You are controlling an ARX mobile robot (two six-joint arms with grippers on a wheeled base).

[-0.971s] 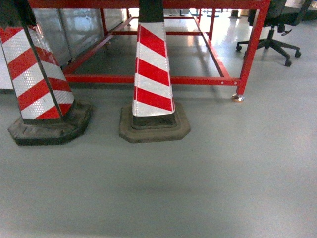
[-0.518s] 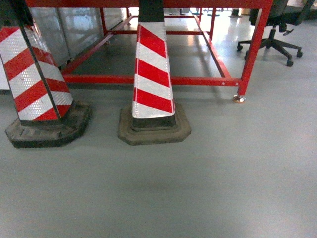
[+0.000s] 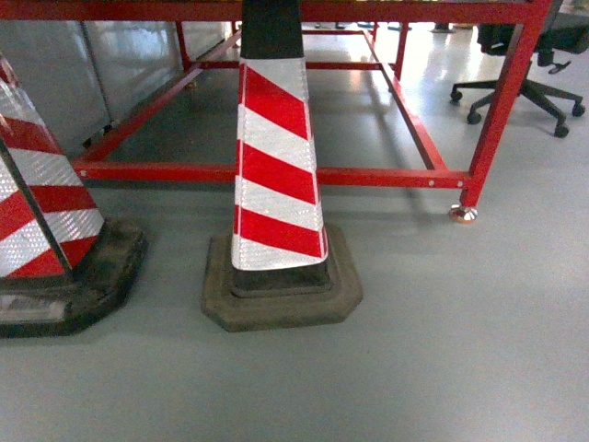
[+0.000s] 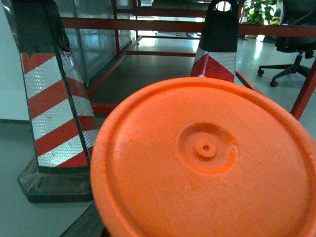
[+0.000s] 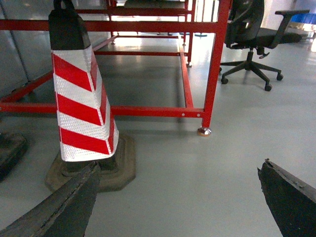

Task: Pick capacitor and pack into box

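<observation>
Step in hand, by my judgement: travel or search, not picking. No box shows in any of my three views, so I cannot say where it lies; nor can I tell where the capacitor is.

To do this step well: keep both arms tucked, steer the base clear of the cone bases, and hold the head camera low enough to catch obstacles until a work surface with the box comes into frame. No reach should begin before that.

Nearest, left wrist view: an orange disc [image 4: 207, 158] with a small central boss fills most of the frame. I cannot tell what it belongs to, but it is most likely held in my left gripper. Left gripper state: most likely closed on it.

Nearest, right wrist view: two dark finger edges of my right gripper [image 5: 177, 202] sit at the lower corners, well apart, with bare grey floor [image 5: 197, 187] between them. It stands open and holds nothing.

Next out, head view: a red-and-white striped cone [image 3: 276, 175] on a dark octagonal base stands close ahead, a second cone [image 3: 37, 212] at the left edge.

Behind them: a red steel frame [image 3: 276, 173] on a foot [image 3: 463, 214], its lower rail just behind the middle cone.

Farthest: an office chair [image 3: 525, 87] at upper right, on the shiny floor.

Neither arm appears in the head view.
</observation>
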